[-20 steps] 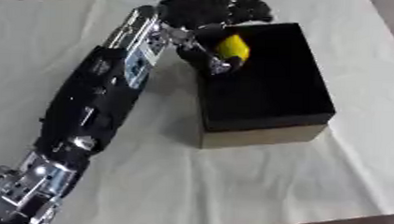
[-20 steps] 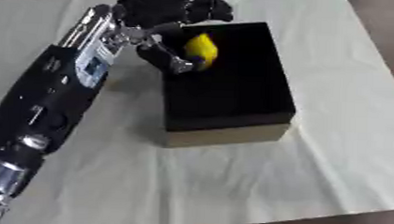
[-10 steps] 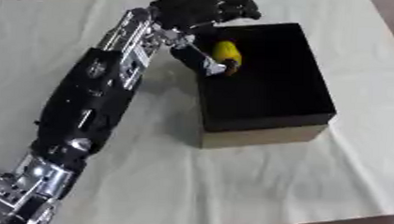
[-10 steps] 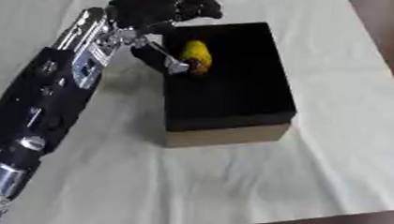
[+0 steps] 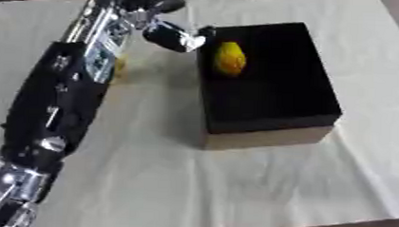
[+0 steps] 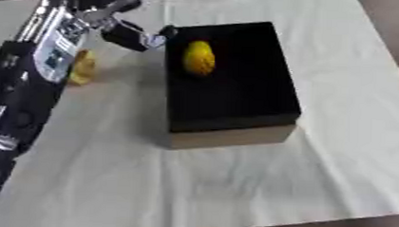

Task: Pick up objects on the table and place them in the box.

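Note:
A black box (image 5: 268,137) with a tan front wall stands on the white cloth, right of centre. A yellow oval object (image 5: 230,59) lies alone on the box's floor near its far left corner. My left arm runs from the lower left up to the top edge. My left hand (image 5: 174,36) hangs open just outside the box's far left rim, apart from the yellow object, and its upper part is cut off by the view's top edge. A second yellow object (image 6: 81,67) lies on the cloth left of the box, beside my forearm. My right hand shows in no view.
The white cloth (image 5: 233,192) covers the table, with a dark strip of table edge at the lower right. My left arm (image 5: 62,106) lies across the cloth left of the box.
My left hand has let go of the yellow object and drawn back left, out of the box. The object now lies on the box's floor.

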### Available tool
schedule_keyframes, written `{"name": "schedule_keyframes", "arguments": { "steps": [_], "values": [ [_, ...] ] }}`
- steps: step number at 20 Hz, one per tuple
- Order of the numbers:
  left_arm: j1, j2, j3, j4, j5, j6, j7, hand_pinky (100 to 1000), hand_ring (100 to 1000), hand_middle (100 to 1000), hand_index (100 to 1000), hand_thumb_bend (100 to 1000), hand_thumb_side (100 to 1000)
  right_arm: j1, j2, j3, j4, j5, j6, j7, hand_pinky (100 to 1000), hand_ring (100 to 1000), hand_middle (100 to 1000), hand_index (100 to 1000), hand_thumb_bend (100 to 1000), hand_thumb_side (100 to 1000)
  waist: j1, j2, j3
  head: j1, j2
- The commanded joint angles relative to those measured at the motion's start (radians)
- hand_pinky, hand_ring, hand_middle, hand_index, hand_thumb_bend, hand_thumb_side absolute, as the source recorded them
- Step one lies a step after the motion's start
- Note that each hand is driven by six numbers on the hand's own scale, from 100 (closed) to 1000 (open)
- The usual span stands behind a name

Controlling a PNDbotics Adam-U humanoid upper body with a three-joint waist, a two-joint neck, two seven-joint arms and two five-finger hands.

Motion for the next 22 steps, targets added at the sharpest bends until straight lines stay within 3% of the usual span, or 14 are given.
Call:
{"name": "schedule_keyframes", "arguments": {
  "steps": [1,4,6,12,17,22],
  "values": [
    [0.007,0.096,0.038,-0.027,0.043,0.031,-0.018,929,929,852,940,216,363,0.012,-0.035,-0.027,-0.016,0.023,-0.01,-0.018,946,931,587,873,100,202,0.0,-0.025,0.011,-0.035,0.011],
    [0.05,0.167,0.067,-0.014,0.085,0.047,-0.053,937,934,850,942,192,360,0.029,-0.037,-0.033,-0.016,0.047,-0.015,-0.033,948,932,586,874,100,215,0.006,-0.026,0.037,-0.06,0.013],
    [0.078,0.217,0.079,-0.009,0.116,0.039,-0.083,938,936,853,942,224,325,0.033,-0.036,-0.034,-0.016,0.061,-0.014,-0.044,949,933,585,874,100,224,0.007,-0.024,0.048,-0.069,0.013],
    [0.12,0.356,0.067,0.034,0.204,-0.012,-0.167,943,939,853,943,286,415,0.022,-0.037,-0.02,-0.016,0.084,-0.011,-0.056,950,934,583,874,100,231,0.002,-0.019,0.053,-0.057,0.005],
    [0.114,0.387,0.049,0.112,0.281,-0.014,-0.242,940,933,844,934,349,594,0.021,-0.033,-0.014,-0.016,0.092,-0.006,-0.055,953,937,579,875,100,257,0.002,-0.018,0.048,-0.048,0.004],
    [0.091,0.386,0.037,0.157,0.354,-0.006,-0.319,944,933,840,926,351,641,0.02,-0.029,-0.009,-0.016,0.099,0.006,-0.05,956,940,575,875,100,284,0.005,-0.016,0.044,-0.043,0.008]
  ]
}}
